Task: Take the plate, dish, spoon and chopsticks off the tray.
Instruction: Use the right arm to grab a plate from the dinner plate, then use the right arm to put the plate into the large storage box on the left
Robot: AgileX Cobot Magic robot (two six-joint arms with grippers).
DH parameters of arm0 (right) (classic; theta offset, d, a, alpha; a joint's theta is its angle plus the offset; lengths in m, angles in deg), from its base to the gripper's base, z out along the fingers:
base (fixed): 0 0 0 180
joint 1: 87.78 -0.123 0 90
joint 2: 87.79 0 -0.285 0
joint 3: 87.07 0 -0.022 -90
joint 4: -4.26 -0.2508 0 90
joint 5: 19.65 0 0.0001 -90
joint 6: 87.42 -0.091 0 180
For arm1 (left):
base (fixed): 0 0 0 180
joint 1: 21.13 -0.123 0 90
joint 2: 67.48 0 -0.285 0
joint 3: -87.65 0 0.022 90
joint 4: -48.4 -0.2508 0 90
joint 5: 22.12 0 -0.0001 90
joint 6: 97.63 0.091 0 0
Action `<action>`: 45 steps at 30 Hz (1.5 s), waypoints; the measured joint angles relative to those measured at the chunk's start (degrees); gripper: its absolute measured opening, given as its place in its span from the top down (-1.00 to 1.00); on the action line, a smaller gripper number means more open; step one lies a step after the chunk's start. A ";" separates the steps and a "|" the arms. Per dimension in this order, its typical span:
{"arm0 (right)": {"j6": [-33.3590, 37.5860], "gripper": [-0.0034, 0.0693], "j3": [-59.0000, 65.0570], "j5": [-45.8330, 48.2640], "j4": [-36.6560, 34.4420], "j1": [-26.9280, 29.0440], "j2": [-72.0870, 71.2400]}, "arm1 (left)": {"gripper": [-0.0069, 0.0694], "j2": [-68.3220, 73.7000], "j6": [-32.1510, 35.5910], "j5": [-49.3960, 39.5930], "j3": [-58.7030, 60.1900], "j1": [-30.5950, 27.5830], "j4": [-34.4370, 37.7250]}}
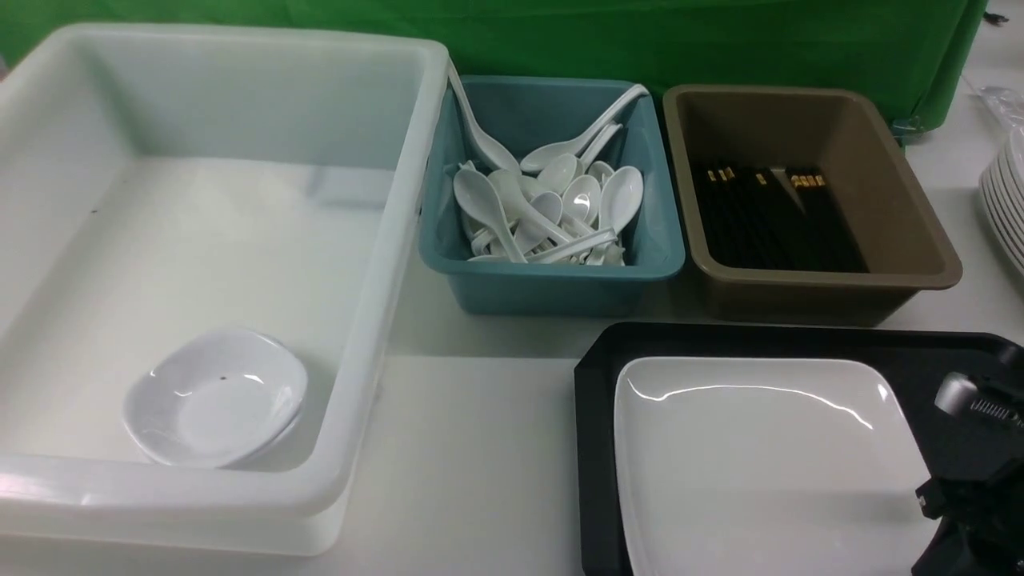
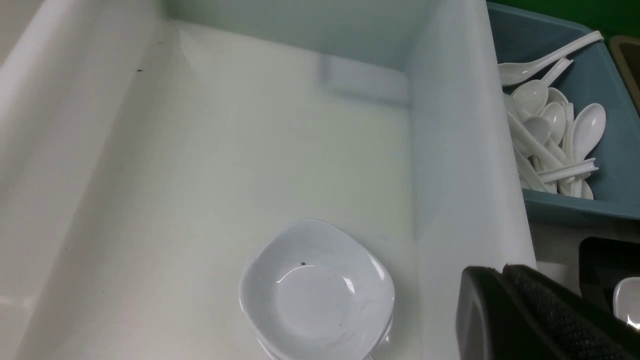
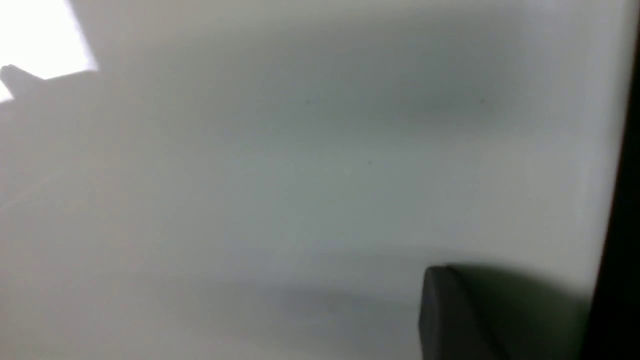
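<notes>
Front view — plate (image 1: 760, 464) cropped below, right pincer (image 1: 972, 504) barely showing

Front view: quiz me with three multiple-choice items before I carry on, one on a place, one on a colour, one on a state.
1. The large glossy white rounded-square plate lies where, relative to the big black rectangular plastic tray? A on it; B beside it; C under it.
2. The plastic bin holding the white soup spoons is: A brown; B teal; C white.
3. The small white dish in the big white plastic tub sits: A upside down; B on edge; C upright.

1 A: the tray's rim shows along the plate's far and left edges.
2 B: teal walls surround the spoons.
3 C: its hollow faces up.
</notes>
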 joint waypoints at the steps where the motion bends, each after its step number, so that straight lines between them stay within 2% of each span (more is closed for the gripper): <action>1: 0.13 0.28 0.00 0.57 0.06 0.00 -1.37 | 0.79 0.00 0.05 0.00 0.00 0.00 0.00; 2: 0.14 0.28 0.00 0.71 0.06 0.00 -1.65 | 0.79 0.00 0.05 0.00 0.00 0.00 0.00; 6: 1.28 0.52 0.00 4.40 0.28 0.00 -11.66 | 0.79 0.00 0.25 0.00 0.00 0.00 0.00; 12: 2.12 0.72 0.05 7.61 -1.48 -0.06 -23.58 | 0.79 0.00 0.24 1.33 0.00 0.00 0.00; 18: 2.50 0.77 -1.60 8.89 -1.73 -0.34 -29.00 | 0.79 0.00 0.24 1.61 0.00 0.00 0.00; 32: 1.57 0.77 -14.68 12.60 -0.63 -0.40 -29.06 | 0.79 0.00 0.24 1.63 0.00 0.00 0.00; 38: 1.68 0.77 -18.68 12.72 -5.70 -0.40 -28.17 | 0.79 0.00 0.18 1.63 0.00 0.00 0.00; 45: 3.93 0.77 -28.04 12.76 -19.36 -0.71 -21.19 | 0.79 0.00 -0.58 1.63 0.00 0.00 0.00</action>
